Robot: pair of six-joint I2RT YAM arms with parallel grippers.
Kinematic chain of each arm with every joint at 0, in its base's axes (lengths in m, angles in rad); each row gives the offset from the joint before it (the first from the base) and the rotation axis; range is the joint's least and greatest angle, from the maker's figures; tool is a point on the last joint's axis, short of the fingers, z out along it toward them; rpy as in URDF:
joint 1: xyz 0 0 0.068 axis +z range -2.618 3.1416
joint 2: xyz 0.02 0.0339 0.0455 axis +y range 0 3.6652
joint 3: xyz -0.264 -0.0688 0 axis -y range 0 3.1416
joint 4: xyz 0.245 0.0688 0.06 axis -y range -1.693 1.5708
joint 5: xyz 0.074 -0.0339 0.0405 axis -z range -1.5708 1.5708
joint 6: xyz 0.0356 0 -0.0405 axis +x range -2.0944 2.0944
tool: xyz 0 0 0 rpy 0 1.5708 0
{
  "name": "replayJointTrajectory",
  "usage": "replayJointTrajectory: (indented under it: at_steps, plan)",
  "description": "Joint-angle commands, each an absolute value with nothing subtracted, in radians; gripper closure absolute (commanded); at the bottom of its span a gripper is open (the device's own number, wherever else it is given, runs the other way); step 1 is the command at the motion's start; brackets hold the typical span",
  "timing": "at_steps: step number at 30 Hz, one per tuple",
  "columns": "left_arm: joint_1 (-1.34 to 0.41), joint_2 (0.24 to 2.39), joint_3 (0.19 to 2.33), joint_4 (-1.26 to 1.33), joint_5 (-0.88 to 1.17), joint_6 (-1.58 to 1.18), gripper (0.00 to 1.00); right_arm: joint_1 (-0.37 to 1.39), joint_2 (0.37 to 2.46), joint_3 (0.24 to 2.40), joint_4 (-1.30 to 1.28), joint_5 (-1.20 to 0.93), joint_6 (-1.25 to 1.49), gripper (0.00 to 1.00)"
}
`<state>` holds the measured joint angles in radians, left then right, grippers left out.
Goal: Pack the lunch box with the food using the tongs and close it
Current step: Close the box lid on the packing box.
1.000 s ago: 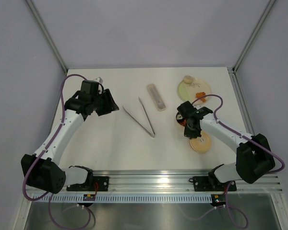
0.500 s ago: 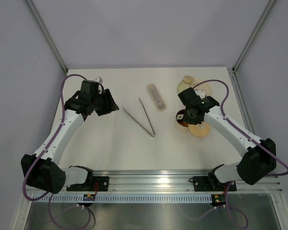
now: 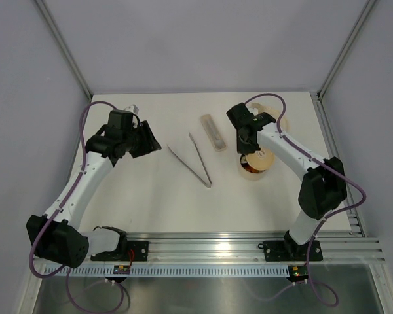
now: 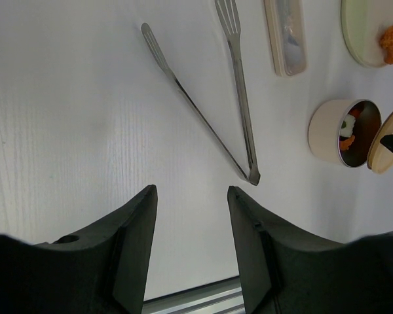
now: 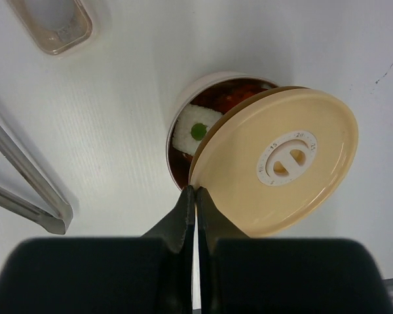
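The lunch box (image 5: 203, 82) stands open on the table with food inside: a white piece with a green dot (image 5: 195, 129) and orange pieces (image 5: 239, 95). My right gripper (image 5: 195, 193) is shut on the rim of the tan lid (image 5: 275, 167). It holds the lid tilted over the box's right side (image 3: 249, 171), half covering it. The silver tongs (image 3: 195, 160) lie in a narrow V at the table's middle. My left gripper (image 4: 191, 196) hangs open and empty over bare table, left of the tongs (image 4: 213, 124). One more orange piece (image 4: 392, 36) lies on the plate.
A pale oblong case (image 3: 213, 133) lies behind the tongs. The yellow-green plate (image 4: 363, 33) sits at the back right, mostly behind my right arm in the top view. An aluminium rail runs along the table's near edge.
My right arm has swung the lid from the table's front right back over the lunch box. The left arm and the tongs have not moved.
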<state>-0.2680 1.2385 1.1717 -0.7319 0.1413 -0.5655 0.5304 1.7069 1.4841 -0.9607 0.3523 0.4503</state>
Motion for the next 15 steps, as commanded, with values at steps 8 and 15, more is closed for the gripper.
replayJointTrajectory:
  at_steps: [8,15]
  plan:
    - [-0.272,1.209,1.180,-0.718,0.117,-0.554,0.49,0.538,1.807,1.535,-0.903,0.319,0.380,1.00]
    - [-0.272,1.201,1.181,-0.726,0.109,-0.551,0.49,0.538,1.851,1.549,-0.914,0.293,0.379,1.00]
